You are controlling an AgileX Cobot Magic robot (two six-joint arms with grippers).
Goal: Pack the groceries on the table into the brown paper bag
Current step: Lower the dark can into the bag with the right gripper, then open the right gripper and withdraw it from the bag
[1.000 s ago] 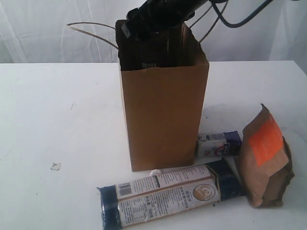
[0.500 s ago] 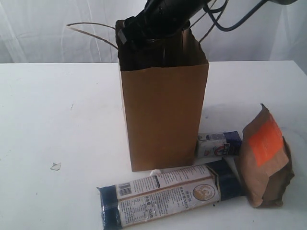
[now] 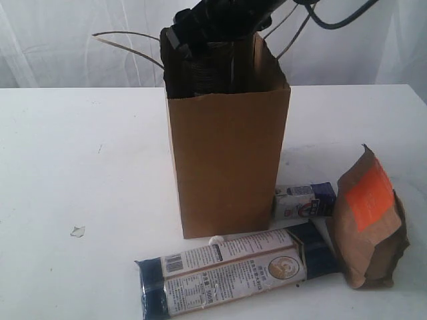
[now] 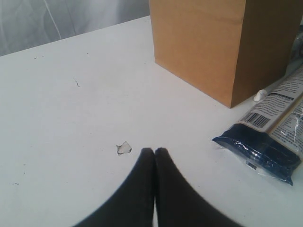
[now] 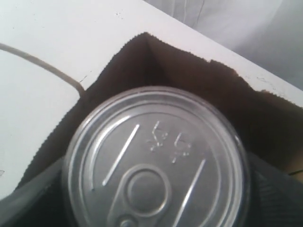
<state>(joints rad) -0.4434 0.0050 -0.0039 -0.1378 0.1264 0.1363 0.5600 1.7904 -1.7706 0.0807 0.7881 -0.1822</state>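
The brown paper bag point(image 3: 227, 153) stands upright mid-table with its mouth open. My right gripper point(image 5: 156, 184) is shut on the dark silver-lidded can point(image 5: 156, 151), holding it in the bag's mouth point(image 5: 189, 66); black fingers point(image 5: 279, 198) flank the can. In the exterior view the right arm point(image 3: 220, 20) reaches down into the bag top. My left gripper point(image 4: 155, 151) is shut and empty, low over the table point(image 4: 71, 109). The long navy-tan packet point(image 3: 227, 270), the small blue-white packet point(image 3: 303, 200) and the brown pouch with orange label point(image 3: 367, 217) lie by the bag. Bottle and jar are out of view.
A tiny clear wrapper scrap point(image 4: 124, 148) lies just ahead of the left fingertips, also seen as the scrap point(image 3: 78, 231) left of the bag. A small white bit point(image 3: 215, 240) sits at the bag's base. String handles point(image 3: 127, 43) stick out leftward.
The right arm with the can has shifted slightly over the bag's mouth, dipping and then rising a little. Items on the table have not moved.
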